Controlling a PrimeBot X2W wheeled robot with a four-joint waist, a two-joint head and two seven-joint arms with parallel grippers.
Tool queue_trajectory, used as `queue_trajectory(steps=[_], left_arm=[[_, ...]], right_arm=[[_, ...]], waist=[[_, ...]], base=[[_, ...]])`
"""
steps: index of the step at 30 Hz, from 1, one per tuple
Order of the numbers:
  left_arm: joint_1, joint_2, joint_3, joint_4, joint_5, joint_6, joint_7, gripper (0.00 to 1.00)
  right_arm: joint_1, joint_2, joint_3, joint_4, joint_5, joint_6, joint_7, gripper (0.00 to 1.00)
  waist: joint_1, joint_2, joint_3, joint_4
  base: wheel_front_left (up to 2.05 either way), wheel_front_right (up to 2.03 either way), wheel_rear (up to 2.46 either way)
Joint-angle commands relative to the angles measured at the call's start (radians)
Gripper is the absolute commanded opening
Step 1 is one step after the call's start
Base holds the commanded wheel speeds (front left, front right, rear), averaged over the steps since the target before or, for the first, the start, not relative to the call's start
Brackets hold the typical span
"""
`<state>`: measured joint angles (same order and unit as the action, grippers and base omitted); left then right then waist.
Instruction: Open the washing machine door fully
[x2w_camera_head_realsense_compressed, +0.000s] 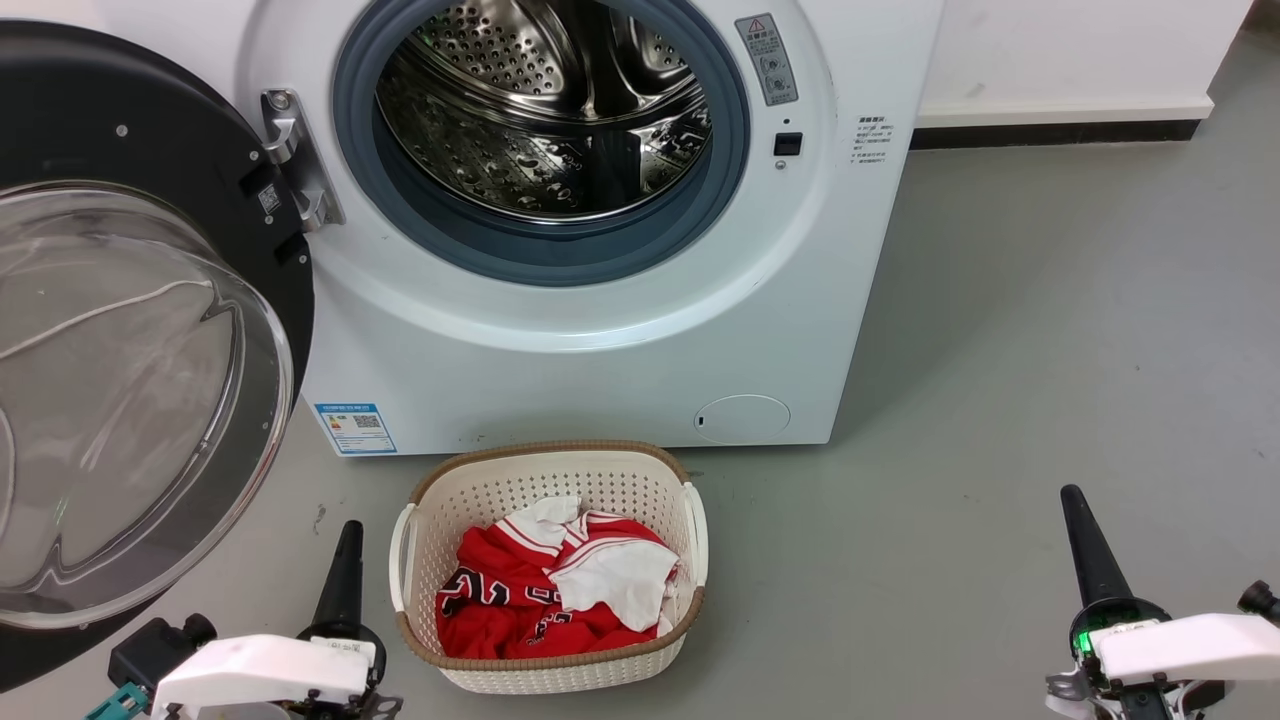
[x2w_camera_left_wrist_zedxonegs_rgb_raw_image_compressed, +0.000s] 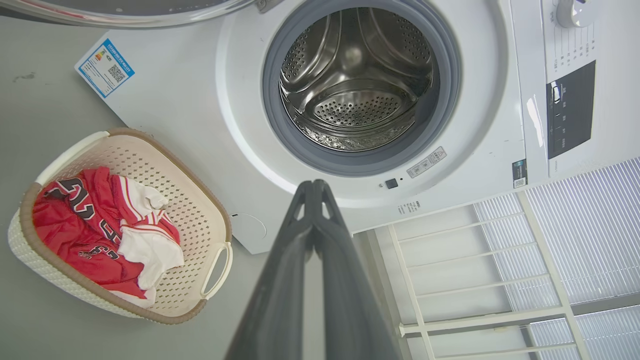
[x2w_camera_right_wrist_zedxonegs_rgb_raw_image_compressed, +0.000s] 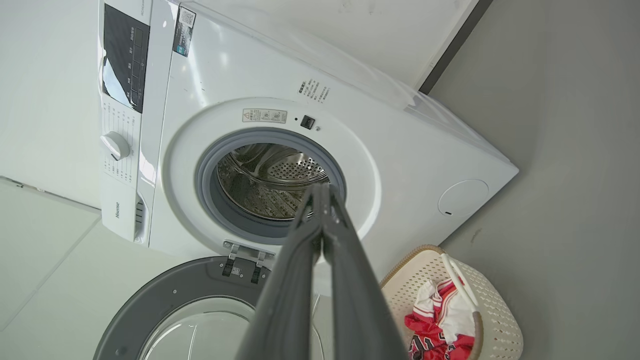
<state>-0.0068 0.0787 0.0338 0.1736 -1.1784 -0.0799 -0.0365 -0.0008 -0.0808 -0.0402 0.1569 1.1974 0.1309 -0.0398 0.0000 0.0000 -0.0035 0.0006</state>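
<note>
Now the washing machine door stands wide open on its hinge, left of the steel drum, glass bowl bulging toward the robot. Left gripper and right gripper hang pinched together, empty.

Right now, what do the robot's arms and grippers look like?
The left gripper and right gripper each have two long dark grey fingers tapering to a point, with triangular slots near the tips. White shells cover the forearms; a green light glows at the right wrist, a teal plug by the left.
</note>
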Motion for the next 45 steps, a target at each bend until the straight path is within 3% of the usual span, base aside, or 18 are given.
queue_trajectory(steps=[1, 45], left_arm=[[-0.023, 0.004, 0.003, -0.001, -0.029, -0.011, 0.007, 0.00], [-0.092, -0.003, 0.040, 0.061, -0.398, -0.046, 0.106, 0.00]], right_arm=[[-0.023, -0.006, -0.003, 0.000, 0.028, 0.000, 0.007, 0.00], [-0.098, 0.002, -0.031, 0.075, 0.385, 0.000, 0.108, 0.00]], waist=[[0.0000, 0.0000, 0.000, 0.000], [0.0000, 0.0000, 0.005, 0.000]], base=[[0.00, 0.00, 0.00], [0.00, 0.00, 0.00]])
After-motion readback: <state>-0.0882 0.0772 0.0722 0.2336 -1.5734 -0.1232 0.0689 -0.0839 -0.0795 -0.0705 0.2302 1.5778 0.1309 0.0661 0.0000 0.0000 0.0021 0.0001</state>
